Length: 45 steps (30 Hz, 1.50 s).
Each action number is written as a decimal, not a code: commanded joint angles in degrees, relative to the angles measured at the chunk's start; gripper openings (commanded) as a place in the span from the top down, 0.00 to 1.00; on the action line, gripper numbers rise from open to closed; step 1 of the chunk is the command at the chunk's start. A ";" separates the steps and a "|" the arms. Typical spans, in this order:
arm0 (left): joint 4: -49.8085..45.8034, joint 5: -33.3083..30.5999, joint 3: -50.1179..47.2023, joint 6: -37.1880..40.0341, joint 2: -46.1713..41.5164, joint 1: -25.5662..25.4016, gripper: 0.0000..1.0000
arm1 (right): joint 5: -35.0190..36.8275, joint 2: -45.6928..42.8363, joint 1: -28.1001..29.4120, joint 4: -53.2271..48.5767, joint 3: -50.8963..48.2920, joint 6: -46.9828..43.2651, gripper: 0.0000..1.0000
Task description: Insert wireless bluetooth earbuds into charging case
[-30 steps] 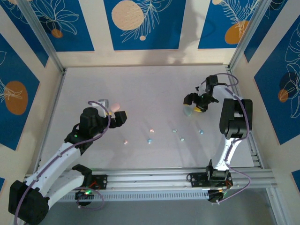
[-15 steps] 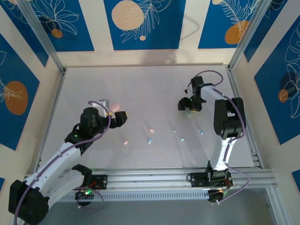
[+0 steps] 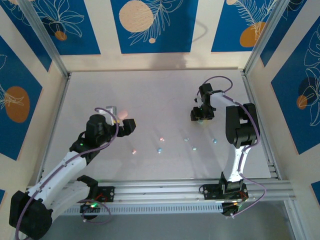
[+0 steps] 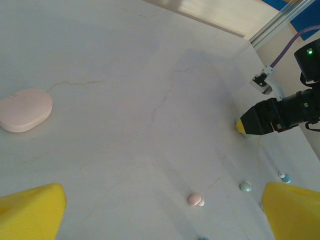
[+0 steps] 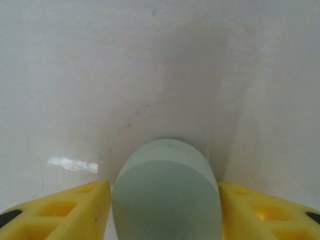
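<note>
1. from above, the left claw (image 3: 129, 125) hangs over the pale counter (image 3: 150, 90), just beside a pink case (image 3: 123, 114) lying flat. the right claw (image 3: 201, 114) is down low on the far right part of the counter, well apart from the left one. the earbuds (image 3: 160, 149) lie loose in a scattered row nearer the arm bases, between the two arms. they are pink, blue and mint specks, none of them in a case.

2. from the left wrist, that claw's two yellow fingers (image 4: 30, 212) stand far apart at the bottom corners with nothing between them. the pink case sits shut off to the left. a pink earbud (image 4: 195, 200), a mint one (image 4: 245, 186) and a blue one (image 4: 284, 176) rest on the counter ahead. the right claw shows dark at the right edge.

3. from the right wrist, a mint case (image 5: 165, 195) sits squarely between that claw's yellow fingers (image 5: 55, 212). the pads look right up against both of its sides. i cannot tell whether they truly pinch it or only flank it.
</note>
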 commanded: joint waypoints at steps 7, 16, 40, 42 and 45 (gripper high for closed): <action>-0.32 -0.43 2.13 -0.21 -0.36 -0.91 0.01 | -0.53 0.49 0.50 1.86 -1.82 -1.09 0.60; -0.04 4.19 8.53 -1.36 5.10 -2.13 0.11 | -16.17 -21.79 3.18 15.49 -10.86 -2.07 0.70; 0.28 9.77 28.63 0.39 22.54 -18.23 0.34 | -28.76 -43.80 20.88 41.89 -26.00 -28.64 0.73; 0.25 9.51 29.13 0.08 23.37 -18.49 0.36 | -29.55 -44.04 20.89 42.29 -26.26 -28.60 0.72; -0.24 8.94 29.80 -0.11 24.27 -18.72 0.43 | -30.50 -44.35 20.93 41.93 -26.15 -28.55 0.72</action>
